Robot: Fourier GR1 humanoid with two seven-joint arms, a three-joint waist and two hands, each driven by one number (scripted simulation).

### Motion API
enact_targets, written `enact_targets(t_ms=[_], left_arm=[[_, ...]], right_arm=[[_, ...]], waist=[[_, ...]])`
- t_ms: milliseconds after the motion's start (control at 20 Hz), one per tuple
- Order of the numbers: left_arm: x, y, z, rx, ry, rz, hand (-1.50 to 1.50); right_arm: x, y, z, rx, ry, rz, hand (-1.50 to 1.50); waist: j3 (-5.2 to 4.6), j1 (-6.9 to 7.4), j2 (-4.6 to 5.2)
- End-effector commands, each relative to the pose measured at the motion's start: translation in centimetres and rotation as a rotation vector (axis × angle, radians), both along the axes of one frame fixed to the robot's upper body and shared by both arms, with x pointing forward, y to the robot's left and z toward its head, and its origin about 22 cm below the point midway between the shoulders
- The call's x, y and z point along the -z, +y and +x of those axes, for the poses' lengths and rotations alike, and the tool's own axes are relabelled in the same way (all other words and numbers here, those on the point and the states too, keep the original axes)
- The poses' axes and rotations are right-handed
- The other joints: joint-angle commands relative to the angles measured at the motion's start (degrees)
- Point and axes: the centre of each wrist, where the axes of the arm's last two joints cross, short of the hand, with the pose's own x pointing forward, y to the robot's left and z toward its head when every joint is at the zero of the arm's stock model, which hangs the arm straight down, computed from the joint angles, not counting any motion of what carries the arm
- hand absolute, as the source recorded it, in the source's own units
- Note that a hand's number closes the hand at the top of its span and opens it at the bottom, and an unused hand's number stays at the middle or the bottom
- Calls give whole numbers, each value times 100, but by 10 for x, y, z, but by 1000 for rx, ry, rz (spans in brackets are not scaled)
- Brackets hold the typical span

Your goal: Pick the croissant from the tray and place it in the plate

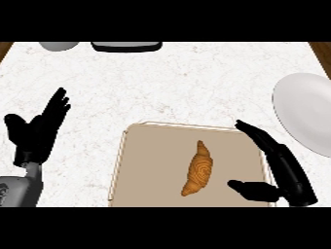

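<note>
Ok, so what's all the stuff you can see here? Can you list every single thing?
croissant: one, golden brown, lying in the middle of the tray
tray: one, tan, on the counter at the lower middle
plate: one, white, on the counter at the right edge, nothing on it
grey round thing: one, grey, cut off at the top edge, left of middle
dark flat thing: one, black rim, cut off at the top edge beside it
counter: one, white and speckled, under everything
left hand: one, black, open, fingers up, resting at the left
right hand: one, black, open, over the tray's right edge, not touching the croissant
forearm: one showing, grey, lower left corner
</note>
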Motion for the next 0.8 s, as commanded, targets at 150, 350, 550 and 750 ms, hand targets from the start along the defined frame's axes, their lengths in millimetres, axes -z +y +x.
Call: enact_targets(t_ms=[150,350,550,750], left_arm=[[4,7,8,16,23,11,0],[6,9,7,3,10,11,0],[9,3,-2,7,14,2,0],[-4,20,3,1,10,4,0]], right_arm=[[-19,11,-10,-31,91,-223,-150],[-36,28,-21,-41,139,-275,-150],[-47,63,-9,-28,242,-341,-150],[-35,61,-10,-46,322,-448,-150]], waist=[[3,26,15],[3,31,13],[3,83,17],[5,73,13]])
